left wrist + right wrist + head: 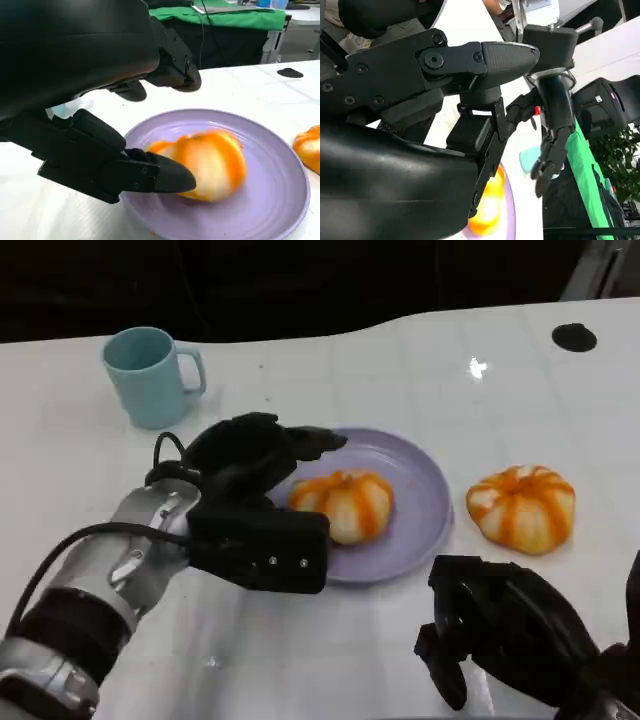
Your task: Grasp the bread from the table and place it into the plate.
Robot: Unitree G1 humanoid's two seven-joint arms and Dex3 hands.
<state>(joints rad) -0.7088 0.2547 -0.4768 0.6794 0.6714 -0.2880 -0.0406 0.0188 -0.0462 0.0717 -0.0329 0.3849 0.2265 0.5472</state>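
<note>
An orange-striped bread [345,502] lies on the purple plate [425,490] at the table's middle. My left hand [250,465] sits at the plate's left rim, its fingers spread above and beside the bread. In the left wrist view the bread [212,162] looks blurred on the plate [280,200]; the thumb lies close against its side while the other fingers [175,75] stay well above it. A second striped bread [521,505] lies on the table just right of the plate. My right hand [510,635] hovers near the front edge, holding nothing.
A teal mug [150,375] stands at the back left. A small black disc [574,337] lies at the back right. The table's far edge curves behind the mug and plate.
</note>
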